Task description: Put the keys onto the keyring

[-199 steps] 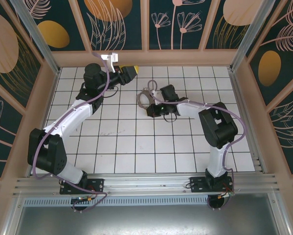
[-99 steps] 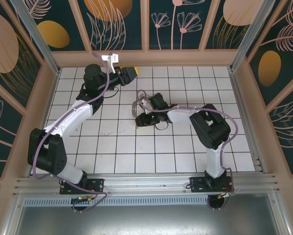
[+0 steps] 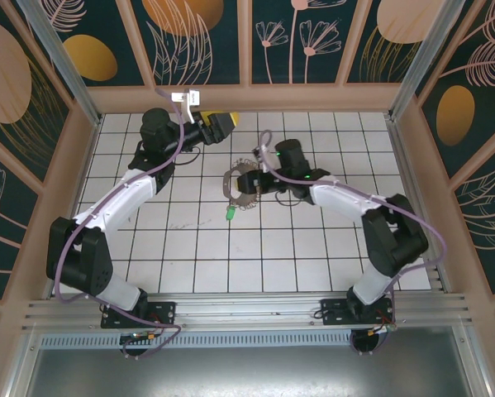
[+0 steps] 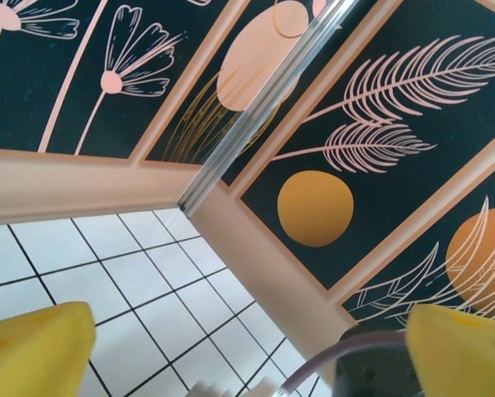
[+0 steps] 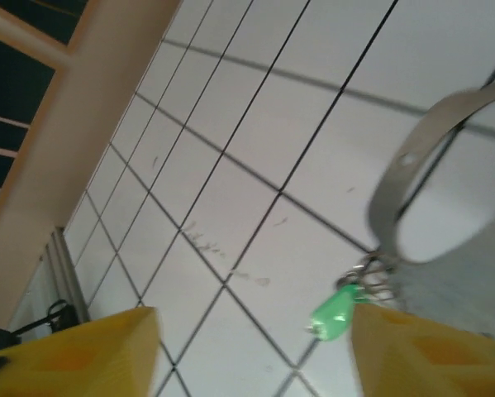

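Observation:
The keyring (image 3: 240,184), a thin grey loop, lies flat on the white tiles. In the right wrist view it is a grey band (image 5: 418,157). The key with the green head (image 3: 230,214) lies just below the loop's lower left rim. Up close, the green head (image 5: 336,313) meets small wire loops (image 5: 373,277) at the band's edge. My right gripper (image 3: 259,176) hovers at the ring's right side. Its yellow fingers (image 5: 73,356) stand apart around bare floor, and the key lies close to the right finger. My left gripper (image 3: 218,126) is raised at the back with yellow fingers (image 4: 32,347) wide apart, holding nothing.
Wooden walls with dark leaf panels enclose the tiled floor (image 3: 230,256). The back wall (image 3: 247,98) is close behind my left gripper. A metal corner post (image 4: 255,116) and the far wall face the left wrist camera.
My right gripper has opened, let go of the ring and risen. The ring and green key now lie on the tiles. My left gripper has opened wider.

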Robot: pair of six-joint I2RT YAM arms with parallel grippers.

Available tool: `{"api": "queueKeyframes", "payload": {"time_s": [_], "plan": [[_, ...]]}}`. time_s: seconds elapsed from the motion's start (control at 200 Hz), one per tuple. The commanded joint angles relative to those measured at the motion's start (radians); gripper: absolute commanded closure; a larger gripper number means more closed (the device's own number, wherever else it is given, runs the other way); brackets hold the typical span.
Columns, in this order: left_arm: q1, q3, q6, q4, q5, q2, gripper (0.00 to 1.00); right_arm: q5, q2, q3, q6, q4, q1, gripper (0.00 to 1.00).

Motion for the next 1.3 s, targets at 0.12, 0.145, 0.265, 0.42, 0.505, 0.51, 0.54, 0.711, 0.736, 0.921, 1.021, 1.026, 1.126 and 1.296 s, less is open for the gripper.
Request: {"api": "queueKeyframes", "payload": {"time_s": [0.12, 0.145, 0.265, 0.42, 0.505, 0.51, 0.54, 0.711, 0.736, 0.921, 1.021, 1.026, 1.126, 1.296], "plan": [[0.007, -0.056, 0.163, -0.103, -0.242, -0.124, 0.01, 0.13, -0.207, -0.055, -0.081, -0.077, -0.181, 0.01], [0.007, -0.086, 0.181, -0.089, -0.285, -0.145, 0.01, 0.155, -0.23, -0.062, -0.087, -0.078, -0.204, 0.01], [0.007, -0.277, 0.298, 0.026, -0.49, -0.259, 0.01, 0.26, -0.318, -0.095, -0.079, -0.054, -0.347, 0.01], [0.007, -0.456, 0.473, 0.088, -0.748, -0.381, 0.01, 0.396, -0.401, -0.193, -0.031, 0.085, -0.525, 0.01], [0.007, -0.526, 0.531, 0.094, -0.84, -0.425, 0.02, 0.52, -0.433, -0.31, -0.055, 0.258, -0.554, 0.01], [0.007, -0.532, 0.535, 0.097, -0.846, -0.427, 0.01, 0.531, -0.434, -0.317, -0.057, 0.269, -0.553, 0.01], [0.008, -0.563, 0.554, 0.119, -0.879, -0.441, 0.01, 0.576, -0.443, -0.362, -0.076, 0.331, -0.554, 0.01], [0.075, -0.737, 0.618, 0.214, -0.975, -0.518, 0.01, 0.697, -0.429, -0.531, -0.196, 0.52, -0.564, 0.01], [0.09, -0.761, 0.621, 0.231, -0.982, -0.526, 0.01, 0.701, -0.421, -0.555, -0.206, 0.554, -0.567, 0.01], [0.175, -0.903, 0.656, 0.373, -1.014, -0.481, 0.01, 0.718, -0.318, -0.681, -0.222, 0.772, -0.58, 0.01], [0.213, -0.965, 0.658, 0.515, -0.985, -0.392, 0.01, 0.697, -0.254, -0.745, -0.25, 0.92, -0.58, 0.01], [0.217, -0.968, 0.658, 0.525, -0.984, -0.386, 0.01, 0.697, -0.251, -0.748, -0.25, 0.928, -0.579, 0.01], [0.245, -1.023, 0.641, 0.697, -0.957, -0.287, 0.01, 0.656, -0.231, -0.773, -0.279, 0.99, -0.581, 0.01], [0.275, -1.043, 0.654, 0.868, -0.874, -0.124, 0.01, 0.571, -0.121, -0.895, -0.285, 1.32, -0.597, 0.01]]}}
